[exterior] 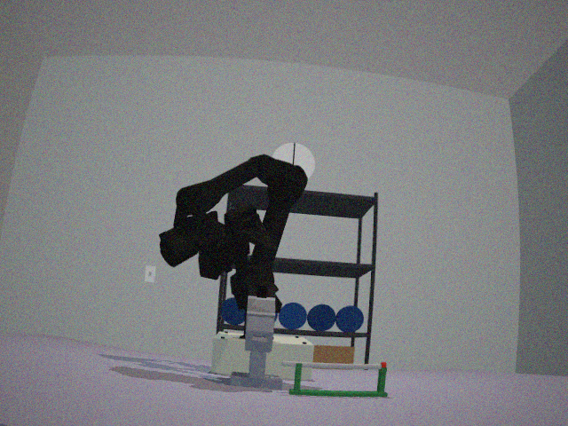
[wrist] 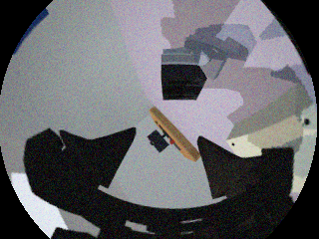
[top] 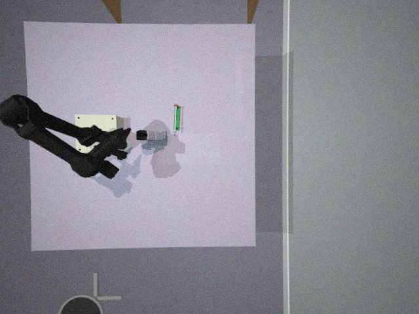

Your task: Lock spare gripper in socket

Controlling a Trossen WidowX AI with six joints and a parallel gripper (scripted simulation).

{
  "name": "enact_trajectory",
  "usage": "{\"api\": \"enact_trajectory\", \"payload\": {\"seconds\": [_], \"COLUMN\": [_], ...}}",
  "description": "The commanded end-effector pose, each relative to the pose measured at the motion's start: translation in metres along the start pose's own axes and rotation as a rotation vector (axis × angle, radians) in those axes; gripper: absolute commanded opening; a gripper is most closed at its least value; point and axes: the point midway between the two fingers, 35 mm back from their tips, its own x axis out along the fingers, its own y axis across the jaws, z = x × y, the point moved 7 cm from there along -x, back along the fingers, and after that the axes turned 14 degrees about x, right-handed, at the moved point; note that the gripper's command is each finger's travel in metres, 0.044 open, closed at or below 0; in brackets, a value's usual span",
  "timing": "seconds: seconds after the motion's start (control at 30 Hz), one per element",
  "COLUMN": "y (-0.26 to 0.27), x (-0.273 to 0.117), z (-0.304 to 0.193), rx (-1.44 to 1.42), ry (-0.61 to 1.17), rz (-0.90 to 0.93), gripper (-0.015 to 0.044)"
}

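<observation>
The grey mount (top: 156, 135) (exterior: 260, 327) stands upright on its post and base. The black spare gripper (top: 141, 135) (wrist: 180, 82) sits against the mount's socket face, on the arm's side; its spigot is hidden. The white lock pin (top: 175, 118) (exterior: 336, 365) with a red end lies across the green rack (top: 178, 118) (exterior: 338, 392), beside the mount and outside the socket. My gripper (wrist: 167, 134) is open with nothing between its fingers. It is on the spare gripper's side of the mount, apart from it in the wrist view.
A cream box (top: 97, 122) (exterior: 293, 359) (wrist: 245, 145) with dark dots stands under the arm, behind the mount in the exterior view. A dark shelf (exterior: 343, 205) with several blue discs (exterior: 292, 315) and a brown box (exterior: 333, 353) show farther back.
</observation>
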Motion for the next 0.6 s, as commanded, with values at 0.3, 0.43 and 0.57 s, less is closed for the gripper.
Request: {"api": "enact_trajectory", "payload": {"seconds": [0.3, 0.43, 0.57], "y": [0.005, 0.000, -0.006], "x": [-0.003, 0.012, 0.032], "z": [-0.008, -0.015, -0.028], "rx": [0.006, 0.007, 0.004], "ry": [-0.017, -0.048, -0.086], "rz": [0.000, -0.044, -0.067], "gripper": [0.0440, 0.0335, 0.0230]}}
